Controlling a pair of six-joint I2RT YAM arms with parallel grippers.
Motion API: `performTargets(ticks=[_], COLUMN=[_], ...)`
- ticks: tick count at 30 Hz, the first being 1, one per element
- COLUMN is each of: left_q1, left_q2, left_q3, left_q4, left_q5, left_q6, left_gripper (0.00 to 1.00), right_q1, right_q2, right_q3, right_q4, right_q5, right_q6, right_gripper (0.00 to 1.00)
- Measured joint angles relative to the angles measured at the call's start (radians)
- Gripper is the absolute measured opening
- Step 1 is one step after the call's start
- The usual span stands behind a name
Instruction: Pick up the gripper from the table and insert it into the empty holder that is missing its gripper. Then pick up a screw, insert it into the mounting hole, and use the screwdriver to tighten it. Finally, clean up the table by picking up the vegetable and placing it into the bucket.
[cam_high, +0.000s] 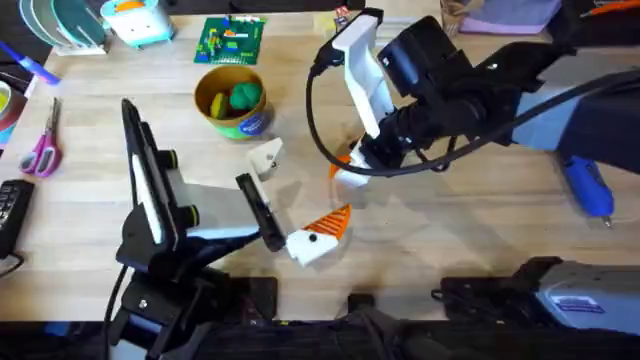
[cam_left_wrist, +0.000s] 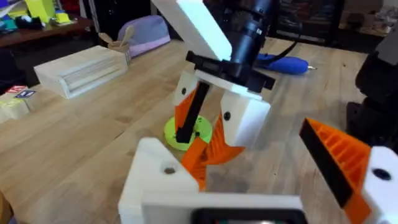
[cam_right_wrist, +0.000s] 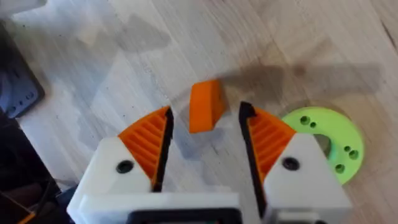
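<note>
Right claw (cam_right_wrist: 205, 146) gapes around the gripper (cam_right_wrist: 205, 107); left wrist view shows that piece.

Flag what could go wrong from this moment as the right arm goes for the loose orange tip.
1. The right gripper is open with the orange fingertip lying between its pads; the wedge shape may squirt out or twist when squeezed.
2. The lime-green disc sits beside one finger and may get nudged or pinched.
3. The left gripper's bare holder waits close by, so the arms could collide.
</note>
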Motion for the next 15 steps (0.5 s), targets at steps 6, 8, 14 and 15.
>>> performTargets(ticks=[6,8,14,15], left_q1=[0.0,0.0,0.0,0.0], left_q2=[0.0,0.0,0.0,0.0], left_q3=[0.0,0.0,0.0,0.0], left_q4=[0.0,0.0,0.0,0.0], left_q5=[0.0,0.0,0.0,0.0], left_q6=[0.0,0.0,0.0,0.0], left_gripper=[0.991,0.991,0.991,0.991], right_q1=[0.001,0.004,0.007,0.007], right_q2=[0.0,0.001,0.006,0.006], right_q3=[0.0,0.0,0.0,0.0], right_q4=[-0.001,-0.003,-0.003,-0.003], right_q5=[0.0,0.0,0.0,0.0], right_q6=[0.0,0.0,0.0,0.0], right_gripper=[0.627,0.604,0.482,0.42])
